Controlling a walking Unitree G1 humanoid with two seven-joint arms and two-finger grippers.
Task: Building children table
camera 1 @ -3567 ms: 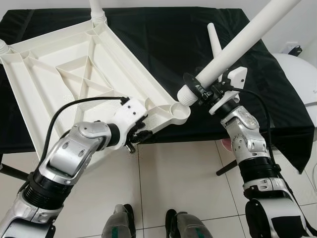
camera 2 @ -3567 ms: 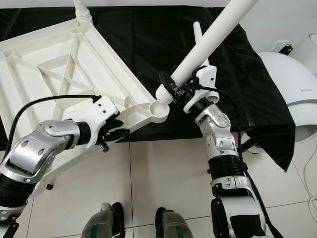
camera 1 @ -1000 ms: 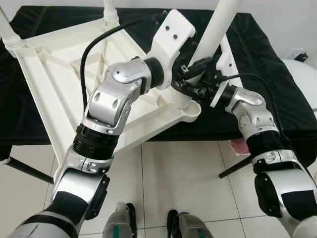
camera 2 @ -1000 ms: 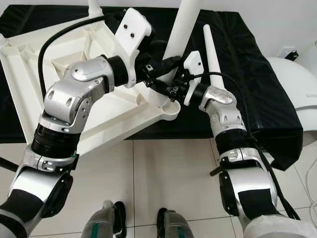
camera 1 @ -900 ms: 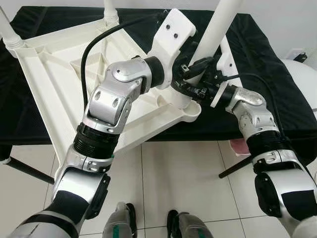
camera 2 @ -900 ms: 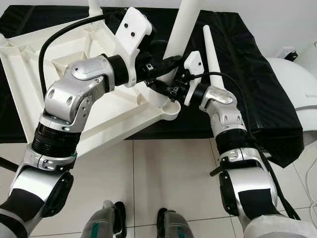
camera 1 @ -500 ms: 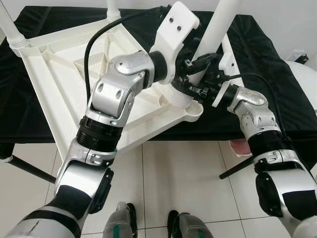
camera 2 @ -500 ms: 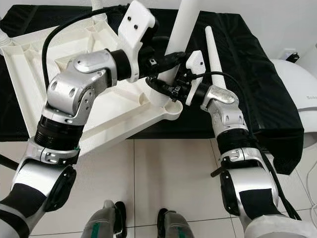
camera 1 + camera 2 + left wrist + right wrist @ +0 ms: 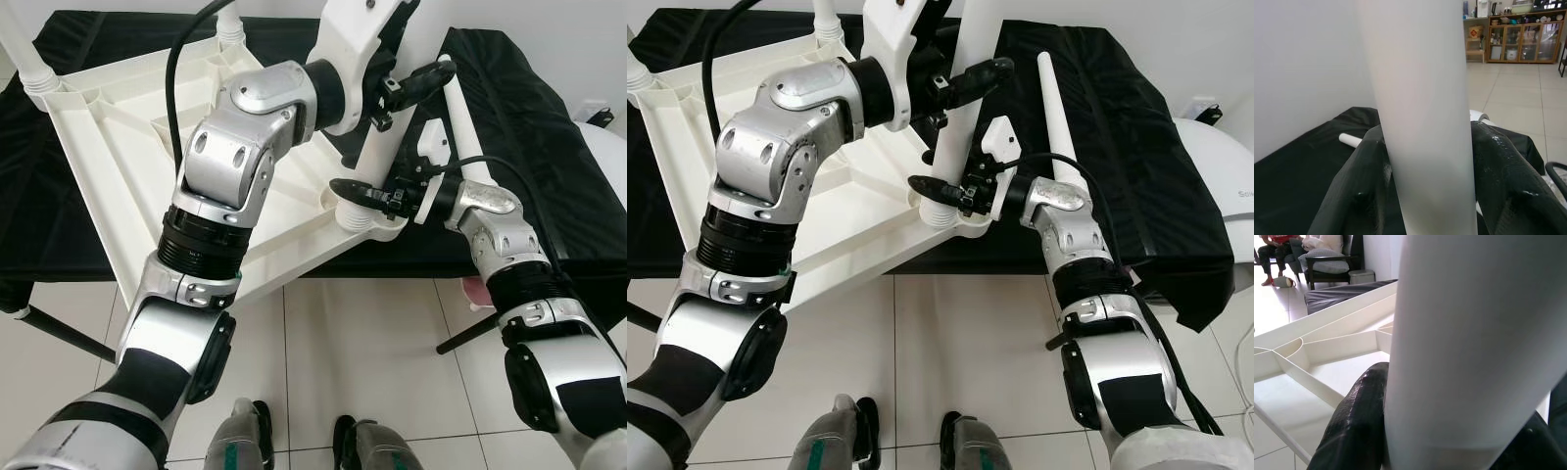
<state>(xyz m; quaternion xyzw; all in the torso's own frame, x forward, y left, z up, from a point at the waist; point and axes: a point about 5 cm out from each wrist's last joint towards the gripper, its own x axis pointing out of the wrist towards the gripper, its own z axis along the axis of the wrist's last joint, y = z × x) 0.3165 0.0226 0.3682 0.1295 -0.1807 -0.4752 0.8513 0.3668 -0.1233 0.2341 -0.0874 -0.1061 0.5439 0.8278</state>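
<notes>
2 head eyes look down at the table top [image 9: 118, 147] — wrist views hug the leg [image 9: 1420, 122].

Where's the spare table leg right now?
The spare leg lies on the black cloth, to the robot's right of the upturned tabletop, behind the right gripper.

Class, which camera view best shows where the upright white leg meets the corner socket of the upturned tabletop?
The right eye view: the upright leg drops into the corner socket of the tabletop, right gripper low, left gripper higher. The left eye view shows the same. Both wrist views show the leg close up between black fingers.
</notes>
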